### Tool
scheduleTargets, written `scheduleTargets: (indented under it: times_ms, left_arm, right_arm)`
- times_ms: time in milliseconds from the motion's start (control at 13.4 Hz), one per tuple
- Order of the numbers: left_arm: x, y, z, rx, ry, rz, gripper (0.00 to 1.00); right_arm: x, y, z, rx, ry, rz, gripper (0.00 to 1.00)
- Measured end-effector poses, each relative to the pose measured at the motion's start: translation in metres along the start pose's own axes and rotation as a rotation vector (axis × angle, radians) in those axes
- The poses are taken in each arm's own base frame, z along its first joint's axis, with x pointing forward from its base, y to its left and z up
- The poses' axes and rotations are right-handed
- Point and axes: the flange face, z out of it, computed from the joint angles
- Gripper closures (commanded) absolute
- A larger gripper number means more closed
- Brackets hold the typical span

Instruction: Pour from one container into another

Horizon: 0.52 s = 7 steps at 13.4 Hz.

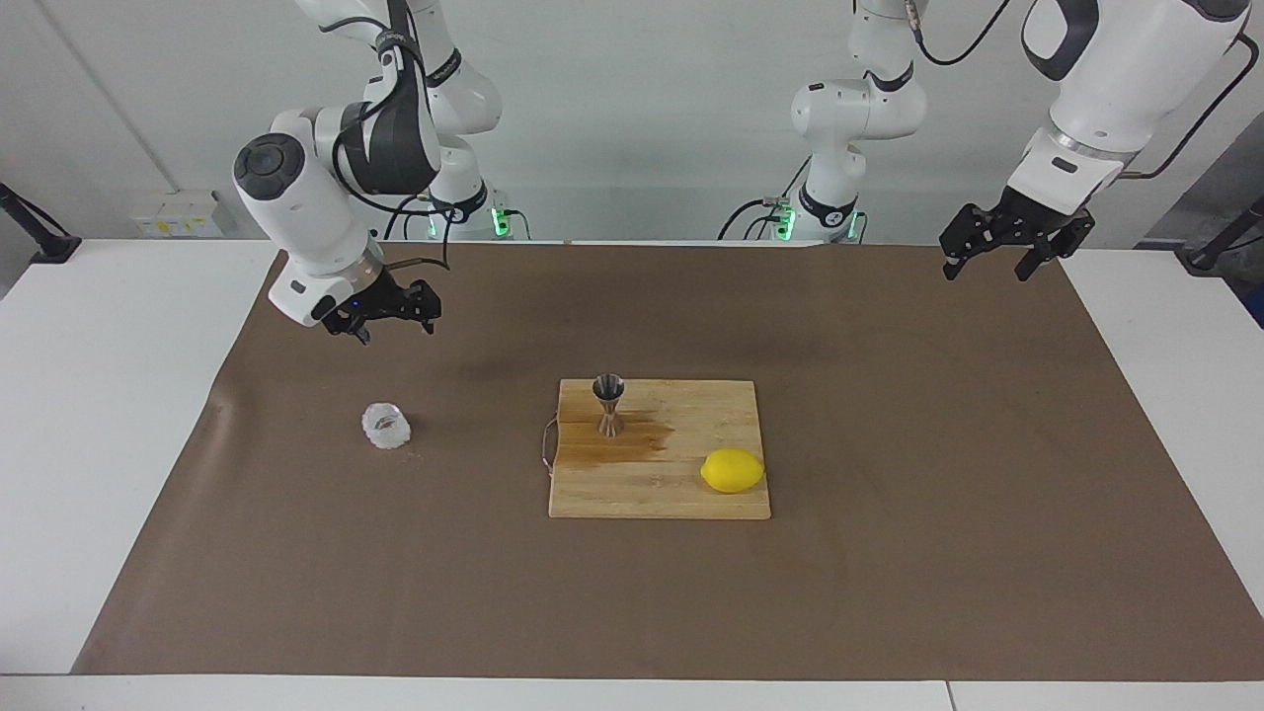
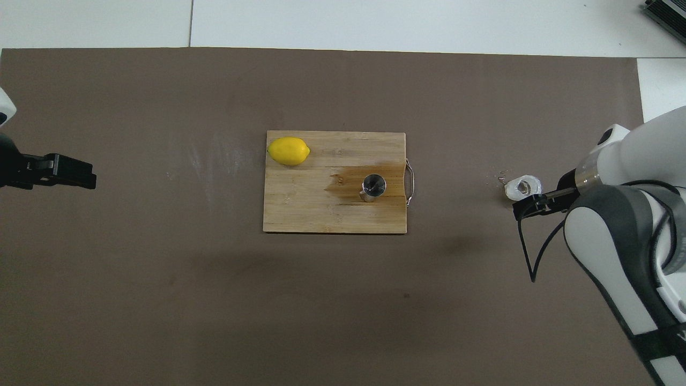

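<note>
White wall at the robots' end, seen in the facing view only. White worktop (image 1: 109, 415) under a broad brown mat (image 1: 938, 553). At mid-mat, a wooden cutting board (image 1: 681, 494), wire handle toward the right arm's end; dark wet stain (image 1: 632, 439) spread over the board around the jigger. Yellow lemon (image 1: 732, 470) on the board, at the corner farther from the robots, toward the left arm's end. Silvery hourglass jigger (image 1: 608, 404) upright on the board, nearer the robots than the lemon; narrow waist plain in the facing view, only the round mouth from overhead (image 2: 373, 185). Clear faceted glass cup (image 1: 385, 426) on the mat, well apart from the board, toward the right arm's end, untouched.

Right gripper (image 1: 392, 319) raised over bare mat, fingers spread, holding nothing; from overhead (image 2: 533, 206) seemingly at the cup's rim, yet clearly above and apart in the facing view. Left gripper (image 1: 992, 261) waiting aloft over the mat's edge at its own end, jaws apart, empty; from overhead (image 2: 80, 179) just a dark block, opening not readable there.
</note>
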Motion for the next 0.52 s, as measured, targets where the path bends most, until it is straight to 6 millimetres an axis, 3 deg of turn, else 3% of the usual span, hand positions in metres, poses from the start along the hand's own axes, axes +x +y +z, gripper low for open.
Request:
scheduleTargets:
  times_ms: [297, 372, 521]
  left_arm:
    - [0.0, 0.0, 0.0, 0.0, 0.0, 0.0, 0.0]
    - [0.0, 0.0, 0.0, 0.0, 0.0, 0.0, 0.0]
    - [0.0, 0.0, 0.0, 0.0, 0.0, 0.0, 0.0]
  right_arm:
    - [-0.031, -0.003, -0.106, -0.001, 0.075, 0.088, 0.0]
    - [-0.034, -0.002, -0.117, 0.001, 0.085, 0.131, 0.0]
    - [-0.032, 0.005, -0.119, 0.003, 0.095, 0.176, 0.0]
